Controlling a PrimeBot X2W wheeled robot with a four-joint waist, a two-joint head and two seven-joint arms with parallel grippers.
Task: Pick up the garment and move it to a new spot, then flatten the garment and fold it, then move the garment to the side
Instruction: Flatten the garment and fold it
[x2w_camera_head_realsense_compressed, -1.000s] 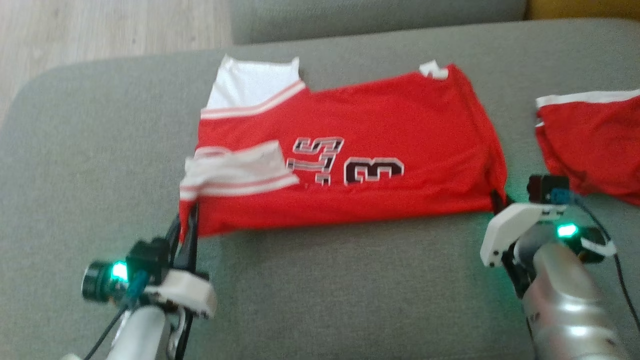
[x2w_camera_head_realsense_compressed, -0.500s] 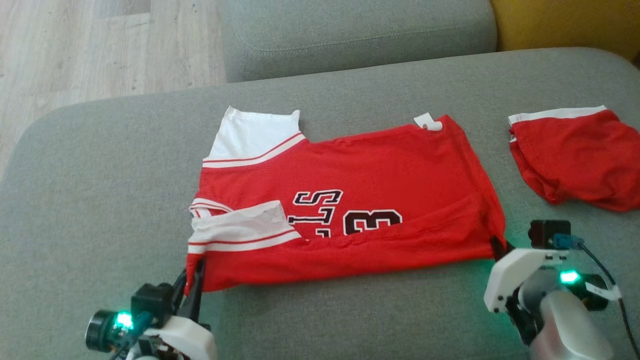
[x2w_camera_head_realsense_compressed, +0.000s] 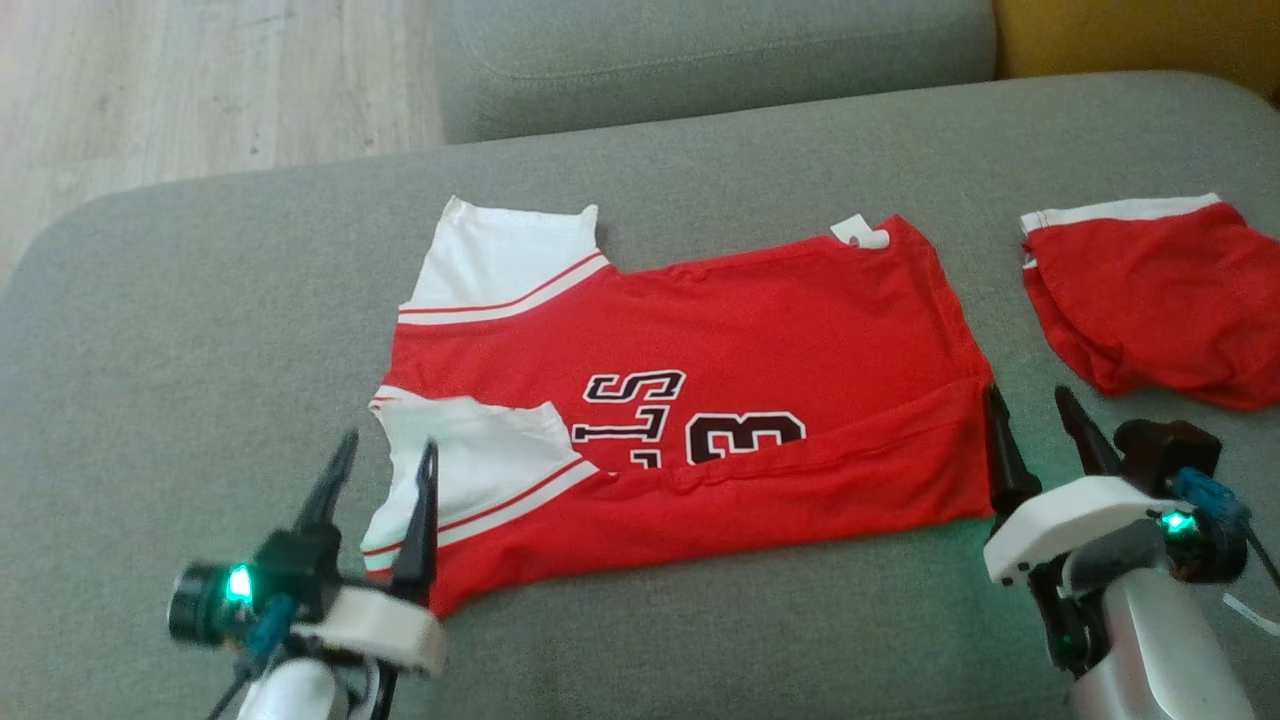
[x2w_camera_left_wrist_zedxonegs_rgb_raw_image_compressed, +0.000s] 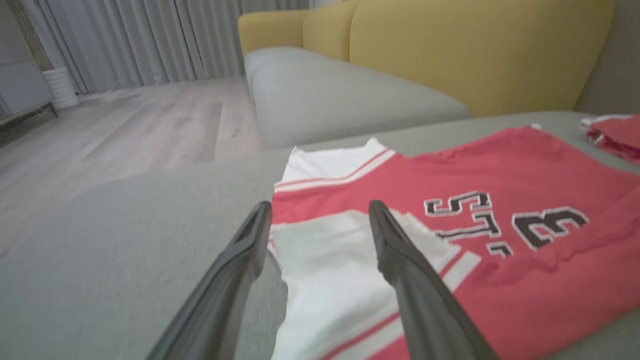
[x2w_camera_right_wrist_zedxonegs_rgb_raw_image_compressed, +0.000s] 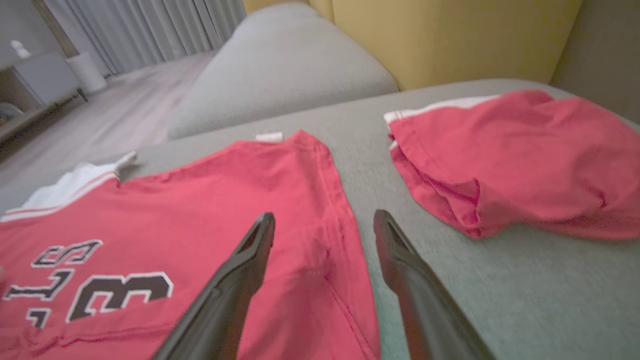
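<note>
- Half a second ago both pairs of fingers were pinched shut on the near corners of the jersey (x2w_camera_head_realsense_compressed: 760, 340). Now the left gripper (x2w_camera_head_realsense_compressed: 388, 442) and right gripper (x2w_camera_head_realsense_compressed: 1026, 392) both stand with fingers spread wide, holding nothing. The jersey has dropped flat, though the head camera has also shifted a little.
- The jersey lies in the middle of the grey seat (x2w_camera_head_realsense_compressed: 200, 300), numbers up. A near strip is folded over the lower part of the print, so this looks like the first fold just laid down.
- The left fingers straddle the near sleeve (x2w_camera_head_realsense_compressed: 470, 470), which lies loose and white over the red. The right fingers sit at the jersey's right hem, one over the cloth and one just off it.
- Risk: pulling either arm back low could let a fingertip snag the sleeve or hem and drag the fresh fold open. The cloth is thin and would probably slide easily on the seat.
- Risk: the fold line runs slanted and puckered, not square. A second fold made on top of it would likely come out crooked unless it is smoothed first.
- Risk: the second red garment (x2w_camera_head_realsense_compressed: 1150, 290) lies near the right gripper, apart from the jersey. A wide reach on that side could catch it.
- Room: bare seat lies open to the left of the jersey and along the near edge, a fair place for setting it aside. The seat's left edge rounds off toward the floor (x2w_camera_head_realsense_compressed: 150, 80), and the right side is crowded.
</note>
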